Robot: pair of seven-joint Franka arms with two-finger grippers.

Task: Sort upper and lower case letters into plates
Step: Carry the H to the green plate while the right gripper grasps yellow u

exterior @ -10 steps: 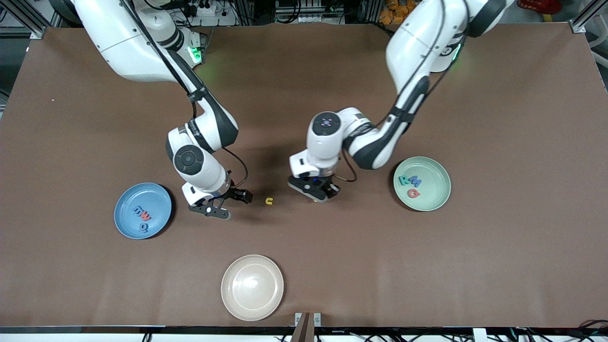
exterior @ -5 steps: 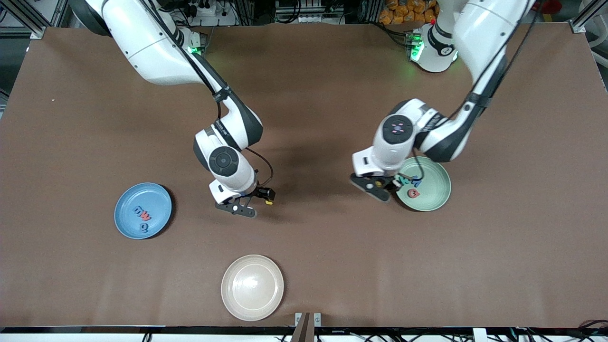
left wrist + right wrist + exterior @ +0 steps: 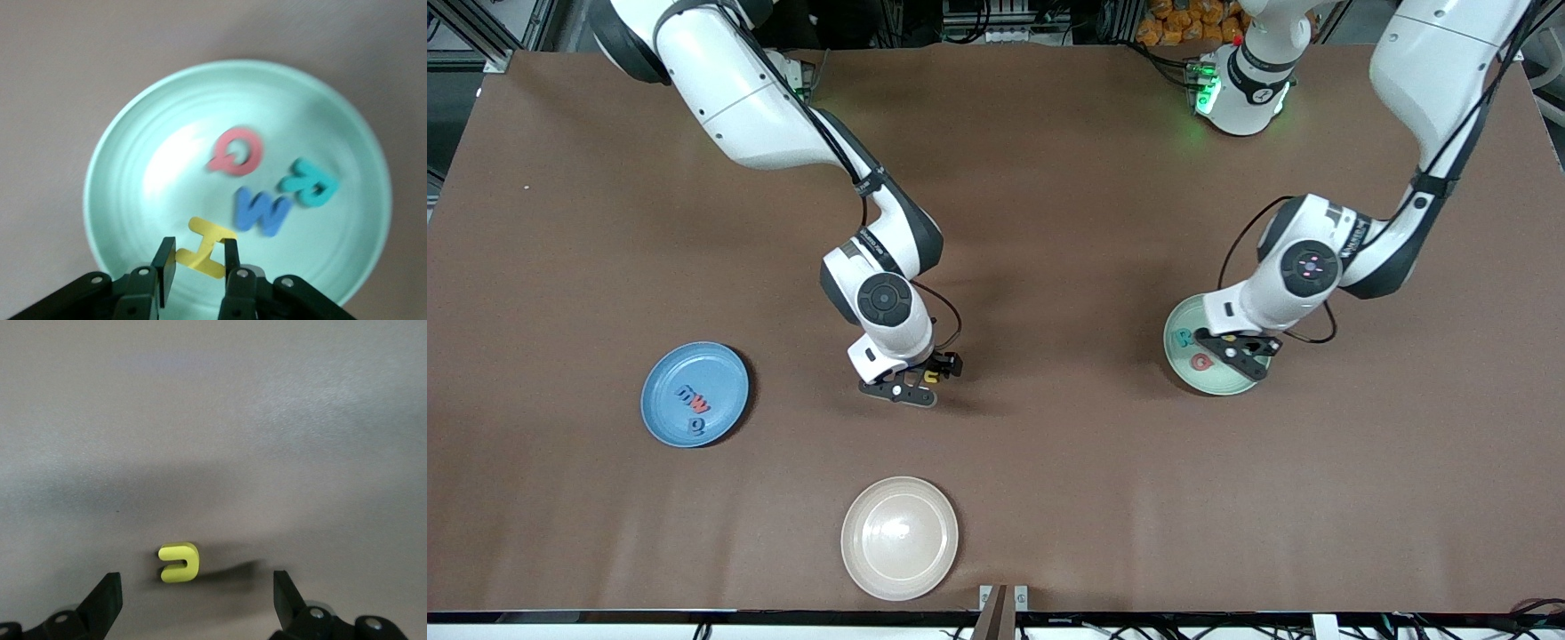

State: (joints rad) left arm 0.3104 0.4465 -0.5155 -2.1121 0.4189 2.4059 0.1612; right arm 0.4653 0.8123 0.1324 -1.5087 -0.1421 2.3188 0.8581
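Observation:
My left gripper (image 3: 1238, 354) is over the mint green plate (image 3: 1218, 384), shut on a yellow H (image 3: 207, 250) held a little above the plate (image 3: 147, 173). A pink Q (image 3: 235, 151), a blue W (image 3: 261, 211) and a teal R (image 3: 310, 183) lie in that plate. My right gripper (image 3: 925, 380) is open and low at mid-table, its fingers straddling a yellow u (image 3: 180, 562) that lies flat on the table (image 3: 930, 375). The blue plate (image 3: 663, 373) toward the right arm's end holds three small letters (image 3: 694, 402).
A cream-beige plate (image 3: 899, 537) stands near the front edge, nearer the front camera than the right gripper. The brown table top (image 3: 1049, 462) stretches between the plates.
My left gripper has carried the yellow H from mid-table to over the mint plate. My right gripper has moved toward the left arm's end and now straddles the yellow u.

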